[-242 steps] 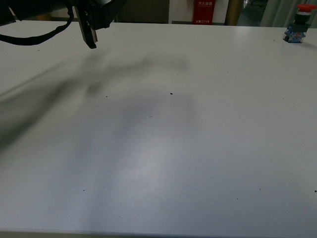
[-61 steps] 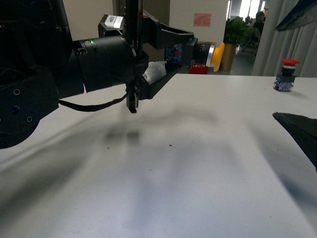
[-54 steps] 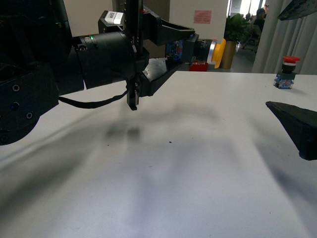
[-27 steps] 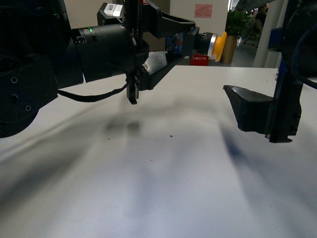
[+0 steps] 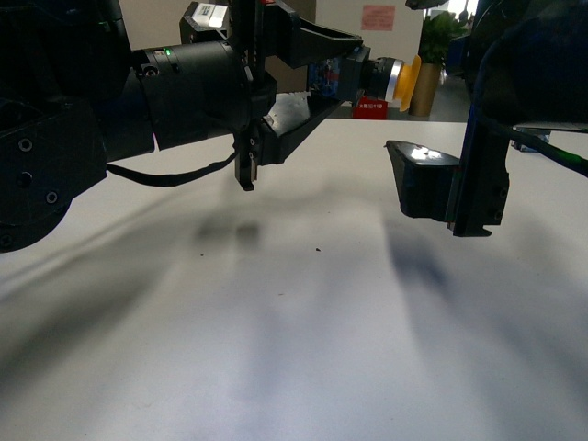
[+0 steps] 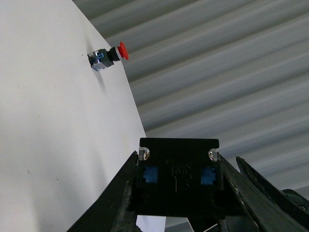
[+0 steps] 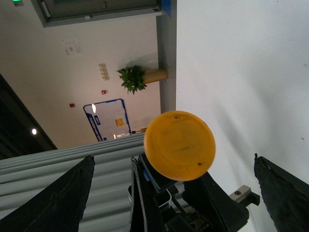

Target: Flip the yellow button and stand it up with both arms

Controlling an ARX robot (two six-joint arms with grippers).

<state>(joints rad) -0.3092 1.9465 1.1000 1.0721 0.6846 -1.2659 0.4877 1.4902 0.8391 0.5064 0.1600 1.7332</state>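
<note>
yellow button in left pincer, red switch — apart

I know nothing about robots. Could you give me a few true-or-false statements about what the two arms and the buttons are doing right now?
1. The left gripper holds the yellow button in the air, off the table. True.
2. The right gripper is clamped on the yellow cap. False: it is open, its fingers spread wide to either side and not touching the cap.
3. A red-capped button sits on the table, away from both grippers. True.
4. The yellow button's cap points straight down at the table. False: the button is held roughly sideways, with its cap facing the right gripper.
</note>
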